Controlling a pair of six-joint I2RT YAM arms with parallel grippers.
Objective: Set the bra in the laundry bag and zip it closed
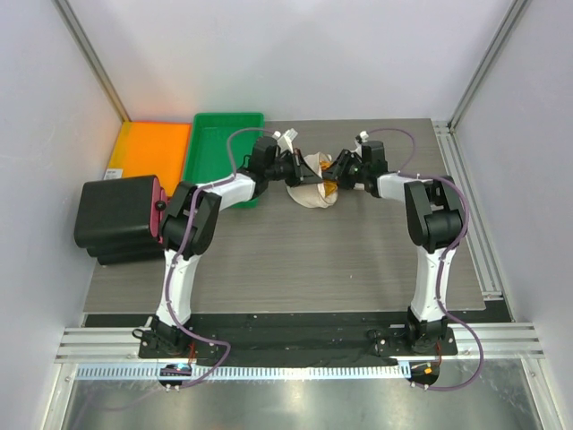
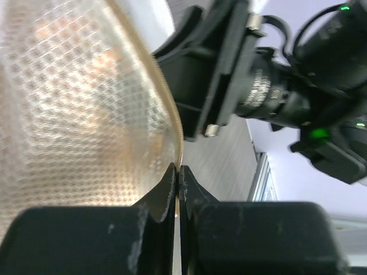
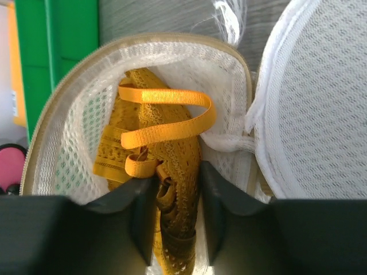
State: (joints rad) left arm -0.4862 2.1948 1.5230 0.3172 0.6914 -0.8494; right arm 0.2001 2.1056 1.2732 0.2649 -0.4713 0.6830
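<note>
The cream-white mesh laundry bag (image 1: 309, 190) lies open at the table's far middle, between both arms. My left gripper (image 2: 178, 169) is shut on the bag's zipper rim (image 2: 175, 114), with the mesh wall (image 2: 74, 103) filling the left of its view. The orange-yellow bra (image 3: 166, 143) sits inside the open bag (image 3: 63, 154), one strap looped across its top. My right gripper (image 3: 178, 183) reaches into the mouth, its jaws parted with the bra's lace between them and a gap on the right side. The round lid panel (image 3: 321, 109) folds back to the right. From above, the bra (image 1: 330, 188) shows as an orange spot.
A green tray (image 1: 224, 143) and an orange tray (image 1: 148, 148) sit at the back left. A black box (image 1: 116, 215) with a pink part stands at the left edge. The right arm's wrist (image 2: 258, 86) is close in front of the left gripper.
</note>
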